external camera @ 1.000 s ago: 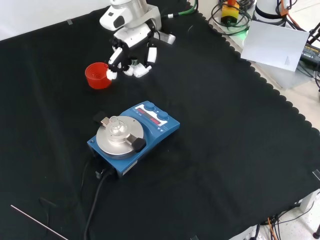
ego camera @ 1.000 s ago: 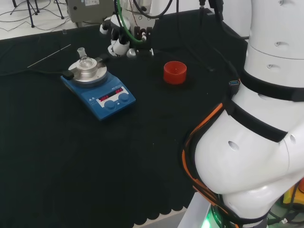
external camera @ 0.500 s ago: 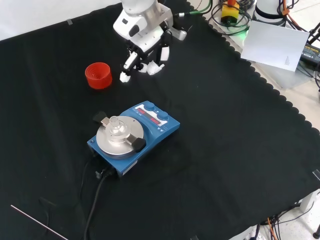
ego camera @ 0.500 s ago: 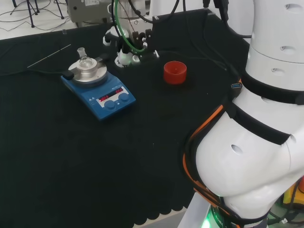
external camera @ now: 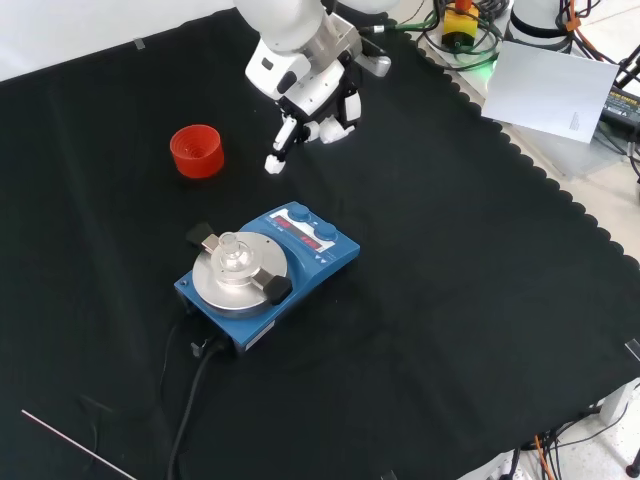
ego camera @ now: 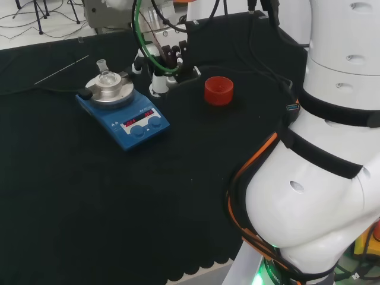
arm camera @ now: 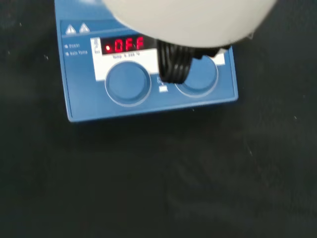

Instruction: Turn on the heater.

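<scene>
1. The heater (external camera: 268, 265) sits mid-counter (external camera: 480, 300), its two knobs (arm camera: 128, 82) facing the counter's far edge in the front view, so the robot hand can come at them from that side.
2. The robot hand (external camera: 312, 95) hovers above the cloth beyond the knobs, clamped on nothing, one finger (external camera: 280, 148) pointing down, apparently set for a press.
3. Bare cloth lies between them; the red cup (external camera: 197, 150) stands well aside.

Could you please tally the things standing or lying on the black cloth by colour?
Blue: 1, the heater
Red: 1, the cup
Clear: 1, the small glass vessel on the heater's plate
Silver: 1, the thin rod
Total: 4
</scene>
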